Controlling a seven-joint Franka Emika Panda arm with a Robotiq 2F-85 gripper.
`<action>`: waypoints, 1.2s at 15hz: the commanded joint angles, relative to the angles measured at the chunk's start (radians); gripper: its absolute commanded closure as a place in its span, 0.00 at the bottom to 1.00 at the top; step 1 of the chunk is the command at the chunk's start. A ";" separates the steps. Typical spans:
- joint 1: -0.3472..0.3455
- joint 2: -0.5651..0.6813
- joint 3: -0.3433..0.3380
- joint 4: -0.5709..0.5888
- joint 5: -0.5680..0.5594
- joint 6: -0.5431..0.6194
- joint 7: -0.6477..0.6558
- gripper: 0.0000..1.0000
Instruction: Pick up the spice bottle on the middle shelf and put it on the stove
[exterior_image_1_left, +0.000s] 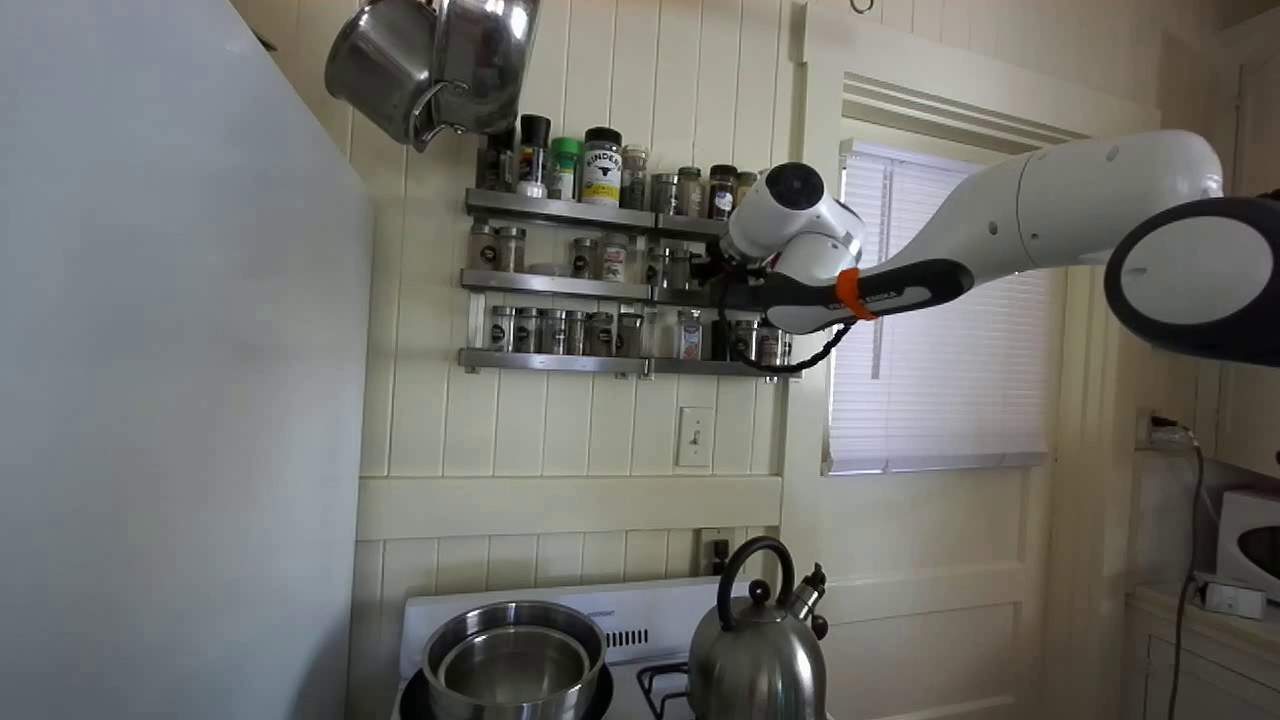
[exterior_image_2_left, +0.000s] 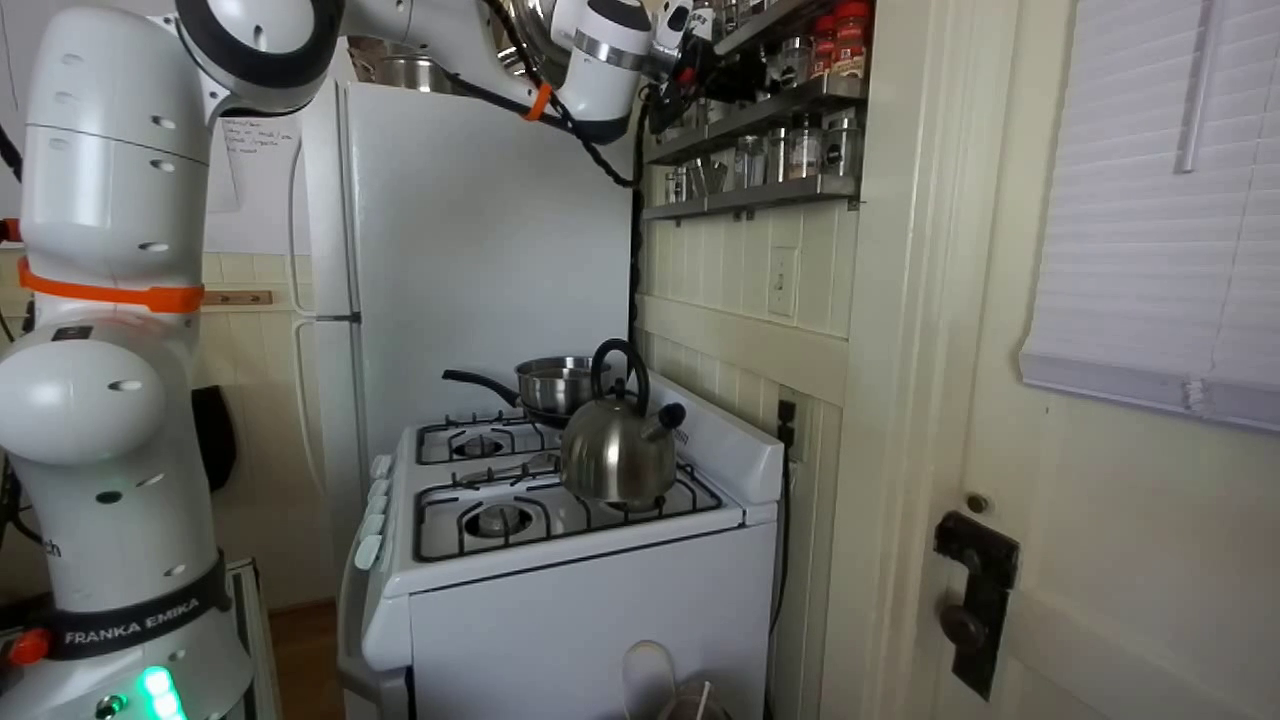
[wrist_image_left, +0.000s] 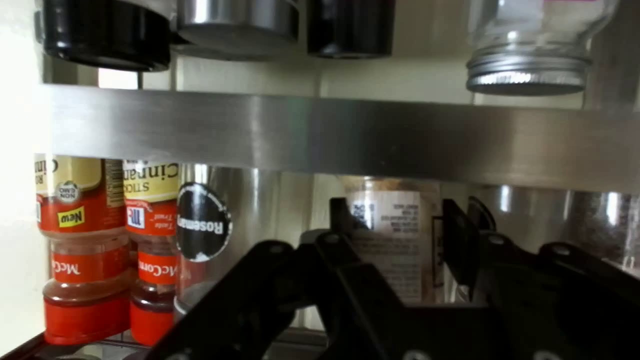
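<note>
Wrist view (inverted): the claw pinches the spice bottle from both sides, across its printed white label. The bottle is upright at the middle shelf; the front rail hides its base, so I cannot tell whether base and shelf touch. Nearby on the same shelf are a clear jar labelled Rosemary and, past it, red-capped cinnamon jars.

In an exterior view, the arm spans in front of the window blind and ends at the rack, in the section nearer the window. Its end covers the spice bottle from this position. The stove is below the rack and carries a kettle and two steel pots, one nested in the other.

In an exterior view, the arm rises beside the stove, crosses above it and meets the rack at the middle shelf. The claw is a dark shape against the jars; the bottle cannot be made out. The kettle sits on a rear burner; the pots are nearer the refrigerator.
</note>
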 joint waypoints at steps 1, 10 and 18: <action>0.008 -0.056 -0.013 -0.081 -0.098 0.033 0.124 0.78; 0.011 -0.132 -0.004 -0.164 -0.286 0.005 0.333 0.78; 0.014 -0.157 0.007 -0.206 -0.429 -0.015 0.460 0.78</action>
